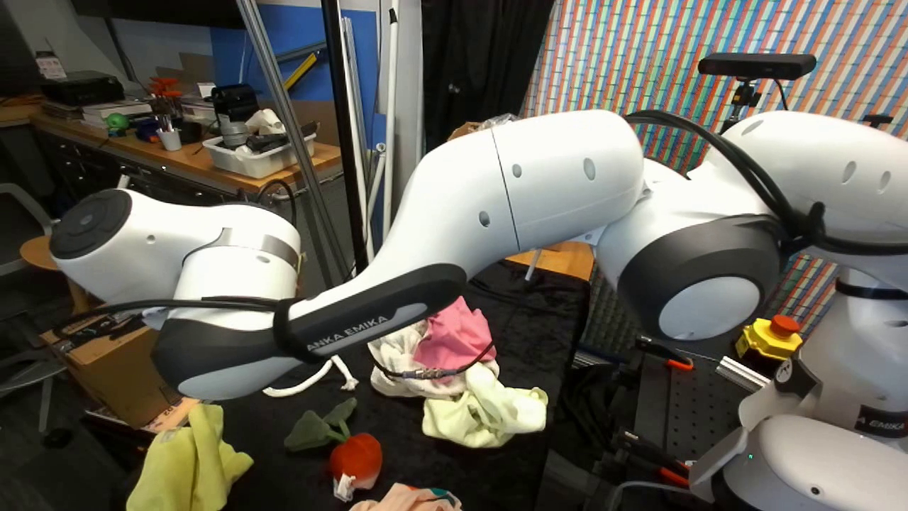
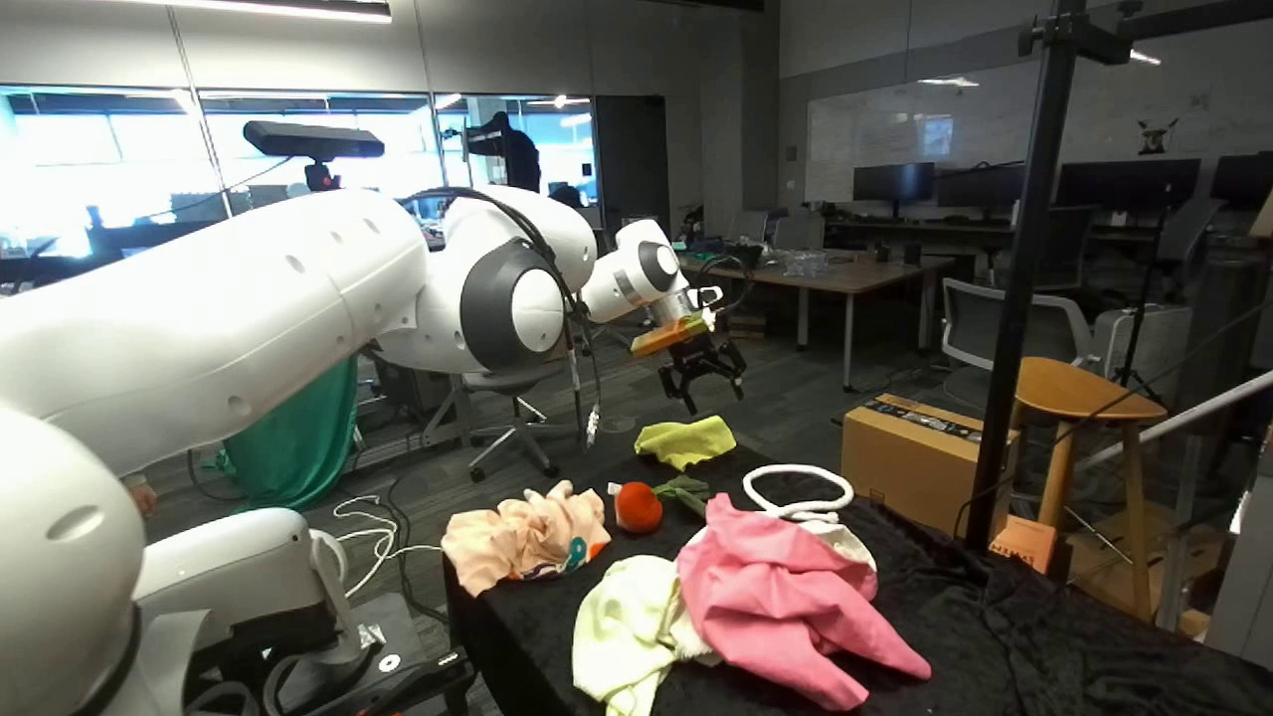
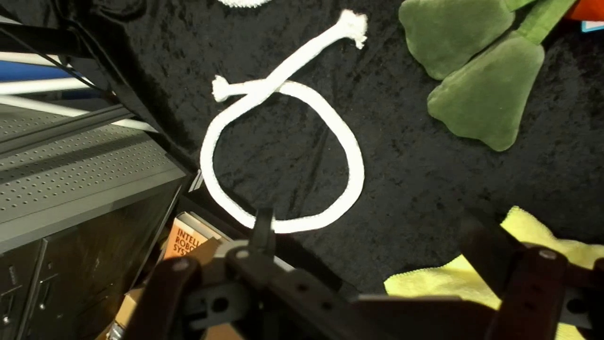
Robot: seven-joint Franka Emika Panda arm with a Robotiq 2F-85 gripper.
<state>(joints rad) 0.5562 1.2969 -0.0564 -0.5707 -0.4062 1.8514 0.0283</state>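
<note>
Black-draped, the desk [image 2: 1004, 636] is carrying a scatter of soft things: a pink cloth [image 2: 781, 597], a pale green cloth [image 2: 629, 617], a peach cloth [image 2: 525, 537] and a red plush vegetable [image 2: 638, 509] with green leaves [image 3: 486, 94]. Near those leaves a white rope [image 3: 356, 163] is lying in a loop, its two ends crossing, and a yellow cloth [image 2: 686, 441] is resting close by at the edge of the desk.

Spread wide and holding nothing, the fingers [image 3: 264, 236] are hanging above that corner; in the wrist view one is overlapping the lower curve of the loop and the other is showing against the yellow cloth, though neither is visibly touching.

Any good approach from here is probably depending on keeping the fingers spread, centring them over a single thing and coming down slowly and squarely; lowering off-centre could be catching the white rope and the yellow cloth together.

Reaching far out from its base, the white arm [image 1: 454, 191] is arching over the desk: its elbow is bending well above the surface, the forearm is sloping down, and the wrist is aiming the fingers downward with a slight tilt.
</note>
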